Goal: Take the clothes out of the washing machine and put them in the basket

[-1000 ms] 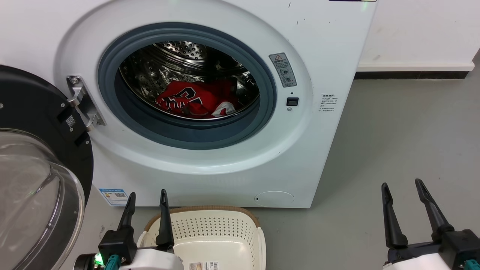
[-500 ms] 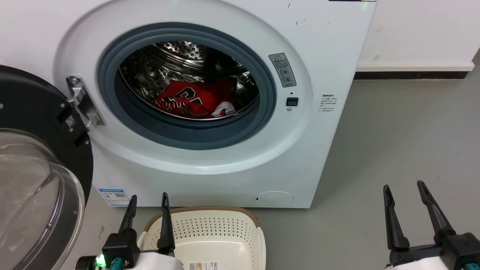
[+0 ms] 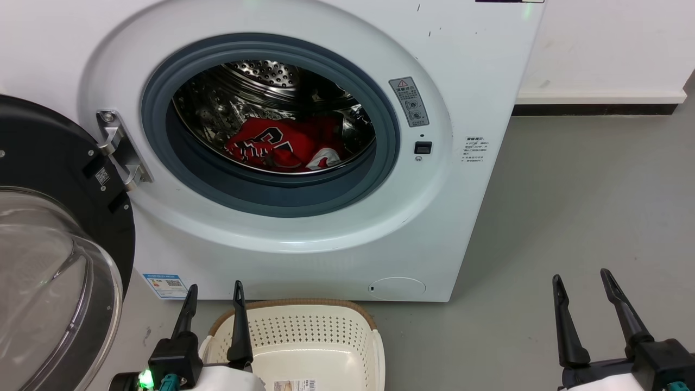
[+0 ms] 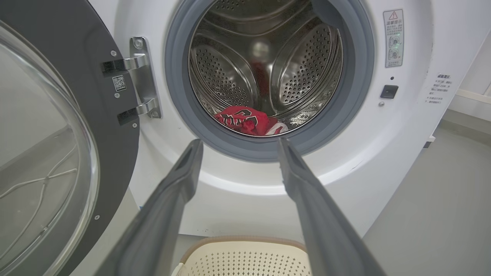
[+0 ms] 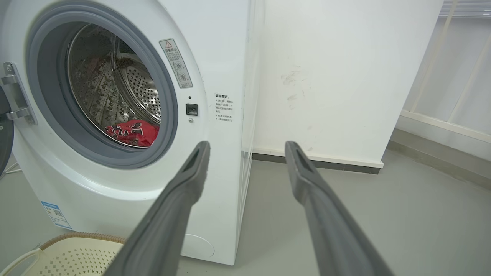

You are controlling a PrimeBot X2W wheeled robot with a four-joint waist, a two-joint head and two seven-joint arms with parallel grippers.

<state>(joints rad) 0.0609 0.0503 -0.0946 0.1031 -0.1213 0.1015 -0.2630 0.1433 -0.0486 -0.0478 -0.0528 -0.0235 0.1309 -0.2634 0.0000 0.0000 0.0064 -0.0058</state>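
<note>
As I judge it, the job is at its very start and nothing has been moved. The clothes lie as one red heap on the floor of the steel drum inside the washing machine. Black-and-white lettering shows on one piece and white trim at the heap's edge. The machine's glass door is swung wide open, so the opening past the grey rubber ring is free.

The basket sits on the floor just in front of the washing machine, below the opening, with no clothing in it and only a paper label on its bottom.

My left gripper hangs over the basket's near side, short of the machine, fingers spread and holding nothing. My right gripper is off beyond the machine's corner, also spread and unloaded.

Everything is left to do: reach in, pull each garment out, and drop it in the basket.
</note>
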